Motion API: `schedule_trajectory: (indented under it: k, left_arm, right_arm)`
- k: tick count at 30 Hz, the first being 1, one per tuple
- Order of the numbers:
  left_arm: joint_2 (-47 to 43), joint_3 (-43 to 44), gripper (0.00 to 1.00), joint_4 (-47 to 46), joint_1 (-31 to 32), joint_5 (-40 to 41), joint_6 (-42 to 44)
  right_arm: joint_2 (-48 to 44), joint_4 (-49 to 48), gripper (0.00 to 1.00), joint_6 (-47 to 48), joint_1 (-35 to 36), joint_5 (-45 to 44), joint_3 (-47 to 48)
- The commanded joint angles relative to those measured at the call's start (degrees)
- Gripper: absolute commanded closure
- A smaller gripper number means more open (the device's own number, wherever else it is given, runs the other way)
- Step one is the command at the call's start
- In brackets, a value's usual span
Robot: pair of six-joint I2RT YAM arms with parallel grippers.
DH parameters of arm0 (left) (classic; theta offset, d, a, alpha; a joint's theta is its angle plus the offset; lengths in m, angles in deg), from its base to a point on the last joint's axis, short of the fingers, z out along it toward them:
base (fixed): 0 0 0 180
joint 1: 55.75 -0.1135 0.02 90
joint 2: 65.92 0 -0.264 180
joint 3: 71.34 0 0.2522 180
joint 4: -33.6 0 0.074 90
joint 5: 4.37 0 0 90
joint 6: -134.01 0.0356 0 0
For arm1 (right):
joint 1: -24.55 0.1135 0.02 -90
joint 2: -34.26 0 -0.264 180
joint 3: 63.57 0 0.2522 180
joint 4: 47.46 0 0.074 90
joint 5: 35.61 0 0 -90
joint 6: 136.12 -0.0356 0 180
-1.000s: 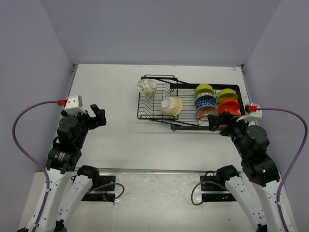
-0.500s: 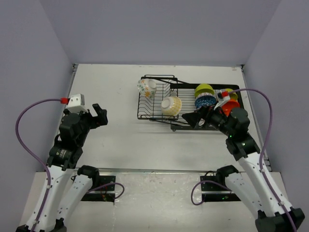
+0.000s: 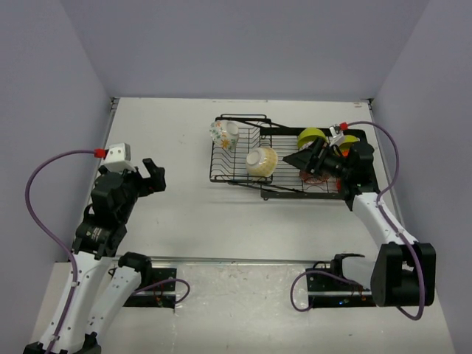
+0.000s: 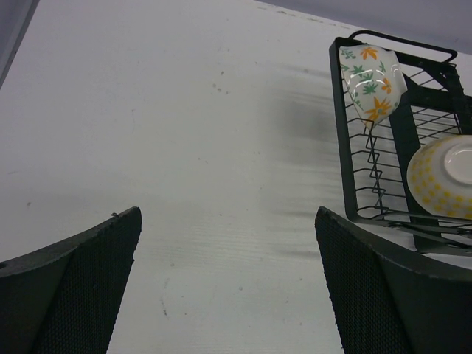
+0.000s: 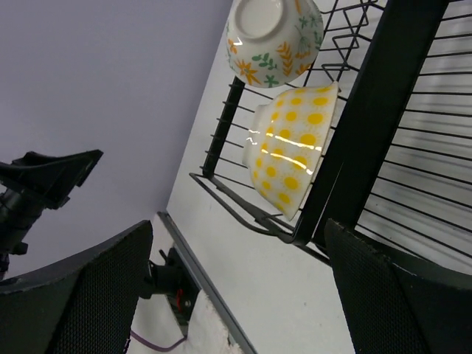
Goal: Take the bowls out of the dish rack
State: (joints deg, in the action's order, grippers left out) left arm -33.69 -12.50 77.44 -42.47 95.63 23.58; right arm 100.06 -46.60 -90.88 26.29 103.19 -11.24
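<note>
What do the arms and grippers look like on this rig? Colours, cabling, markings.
The left arm and right arm have white lower links and black upper joints. A purple cable loops to each wrist, ending in a red plug at a white camera box. The gripper fingers are black wedges with mesh-textured pads. No markings legible.

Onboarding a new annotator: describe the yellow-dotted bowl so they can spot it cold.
Find the black wire dish rack. Its raised basket end holds two bowls; the yellow-dotted bowl is the nearer one, tipped on its side. The floral bowl beside it shows orange and green leaves, not dots.
</note>
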Motion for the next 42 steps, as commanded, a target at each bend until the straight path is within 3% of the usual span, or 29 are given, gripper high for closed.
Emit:
schedule_trajectory:
  k: [1, 4, 9, 16, 22, 29, 42]
  left_arm:
    - [0.5, -0.9, 0.00, -1.9, 0.4, -0.9, -0.1]
    - [0.6, -0.9, 0.00, -1.9, 0.4, -0.9, -0.1]
    - [0.7, -0.9, 0.00, -1.9, 0.4, -0.9, -0.1]
    - [0.7, -0.9, 0.00, -2.0, 0.5, -1.2, 0.0]
    - [0.6, -0.9, 0.00, -2.1, 0.5, -1.6, 0.0]
    - [0.8, -0.9, 0.00, -2.1, 0.5, -1.9, 0.1]
    - [0.6, -0.9, 0.00, -2.1, 0.8, -1.7, 0.1]
  right_arm:
    - [5.4, -9.0, 0.01, -4.5, -3.6, 5.9, -2.1]
    - [11.2, -15.5, 0.01, -7.3, -4.6, 10.3, -2.2]
    - [15.3, -17.7, 0.01, -7.8, -4.6, 11.6, -0.4]
    - [18.9, -16.5, 0.08, -7.5, -3.8, 11.2, 2.4]
    - [20.9, -11.5, 0.11, -4.4, 1.2, 8.3, 5.6]
    - [24.8, -12.8, 0.16, -5.5, 3.7, 7.8, 8.0]
    - [27.0, -24.5, 0.20, -10.6, 3.7, 10.9, 4.9]
